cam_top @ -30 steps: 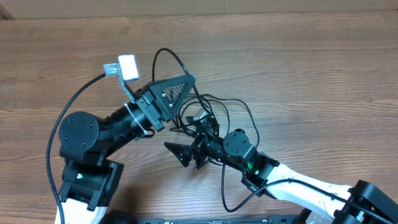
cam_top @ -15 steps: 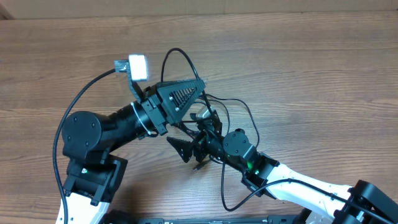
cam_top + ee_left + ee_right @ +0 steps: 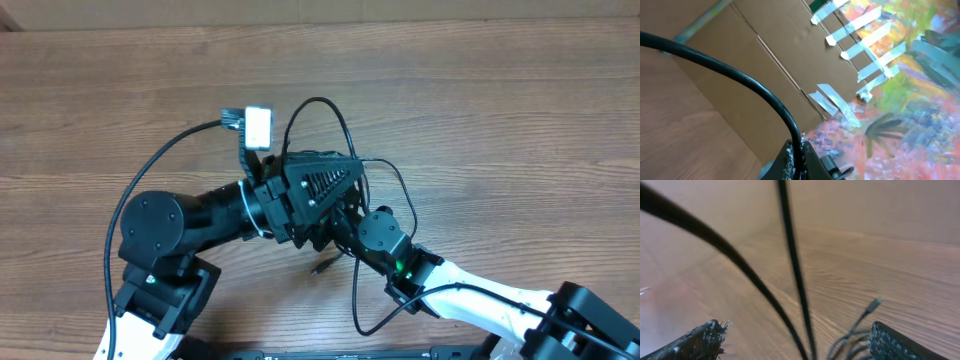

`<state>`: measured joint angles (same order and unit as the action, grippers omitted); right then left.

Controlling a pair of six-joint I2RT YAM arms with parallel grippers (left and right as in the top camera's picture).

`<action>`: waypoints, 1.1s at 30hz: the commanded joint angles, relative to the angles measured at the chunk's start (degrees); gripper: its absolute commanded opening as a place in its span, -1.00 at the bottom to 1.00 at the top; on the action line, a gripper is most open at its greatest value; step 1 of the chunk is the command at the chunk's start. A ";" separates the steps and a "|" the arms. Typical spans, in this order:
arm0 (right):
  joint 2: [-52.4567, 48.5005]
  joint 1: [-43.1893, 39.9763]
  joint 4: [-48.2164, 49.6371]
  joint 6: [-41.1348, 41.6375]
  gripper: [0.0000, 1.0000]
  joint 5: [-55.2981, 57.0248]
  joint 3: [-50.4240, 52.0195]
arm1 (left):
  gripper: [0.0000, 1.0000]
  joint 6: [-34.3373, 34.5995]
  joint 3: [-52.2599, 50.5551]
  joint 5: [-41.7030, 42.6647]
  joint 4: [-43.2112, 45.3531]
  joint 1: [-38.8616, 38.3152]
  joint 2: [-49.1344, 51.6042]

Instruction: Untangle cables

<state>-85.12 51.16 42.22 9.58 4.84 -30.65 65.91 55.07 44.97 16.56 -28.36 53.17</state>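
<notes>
While my left arm reaches across the brown wooden table [image 3: 520, 110], my left end effector [image 3: 799, 152] is pressed together on one strand of the thin black flexible cables [image 3: 790, 245]. In the left wrist view that strand leaves the closed fingertips and arcs away to the left. Seen from overhead, this end effector sits over the tangle near the middle of the table, covering most of what lies beneath it. A loop of cable stands up just beyond its tip. My right end effector [image 3: 796, 330] is spread wide and held low over the wood. Two strands cross the gap between its fingers, and I cannot tell whether they touch either one. A bunch of finer strands lies close to the right-hand finger [image 3: 900, 342], one of them ending in a small dark plug [image 3: 873, 303] raised above the table.
</notes>
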 commanded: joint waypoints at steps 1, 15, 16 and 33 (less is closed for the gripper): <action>-0.79 0.15 1.31 -0.94 0.83 8.48 -1.33 | -0.91 0.57 1.01 -0.59 0.52 -1.42 -0.31; -3.72 0.00 4.22 -0.90 0.38 2.78 -3.89 | -0.91 1.64 1.01 -0.55 2.38 -1.79 -0.31; -3.93 0.00 4.20 -0.90 0.35 1.22 -4.24 | -0.92 1.64 1.01 -0.50 2.38 -1.79 -0.31; -4.04 0.00 -5.97 3.74 -0.92 -8.94 -5.84 | -0.91 0.63 1.01 -3.65 2.34 -1.40 -0.31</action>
<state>-88.82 51.05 36.38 10.59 -1.06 -35.33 67.40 55.07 43.35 18.46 -29.91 53.17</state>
